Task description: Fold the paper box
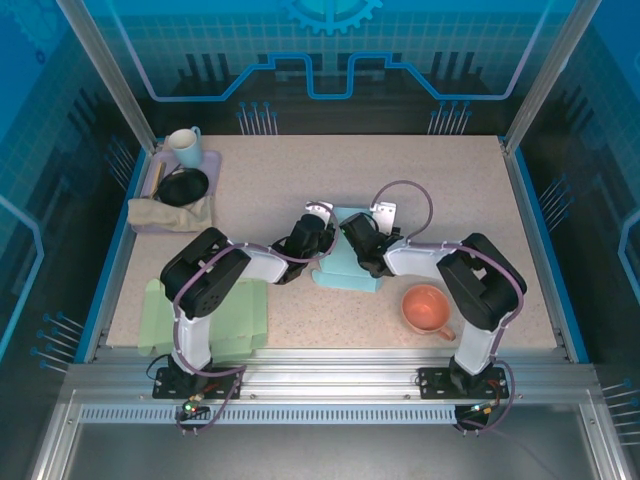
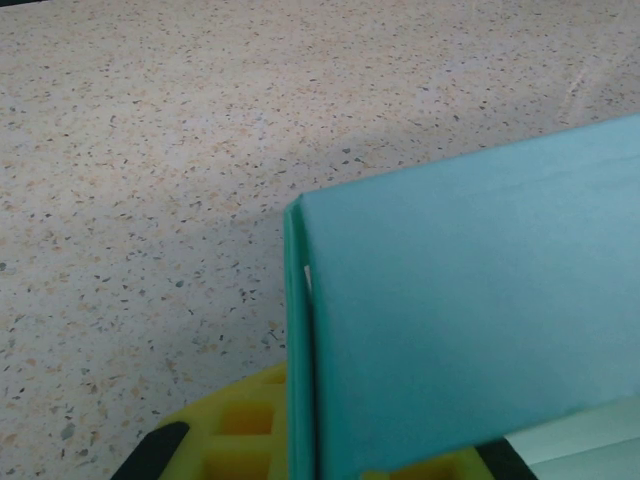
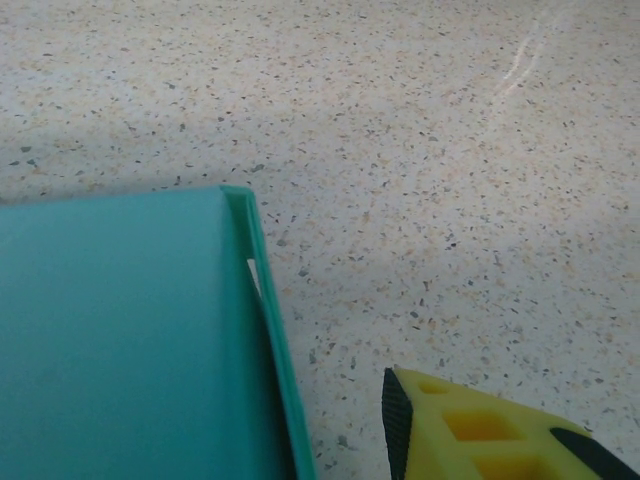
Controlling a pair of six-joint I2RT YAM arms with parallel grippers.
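Two grippers at your teal paper box [image 1: 348, 268], left gripper [image 1: 320, 246] pinched shut on its wall, right gripper [image 1: 360, 242] just beside it, part open.

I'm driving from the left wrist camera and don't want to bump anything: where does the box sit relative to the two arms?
Observer: The box sits in the middle of the table, with the left gripper and right gripper at its left and right sides.
Operator: Anything close to it on the right?
Observer: An orange cup stands to the right of the box, toward the near edge.
Operator: Is the right side touching the box?
Observer: In the right wrist view, one yellow finger sits off the box's corner, with speckled table between them.
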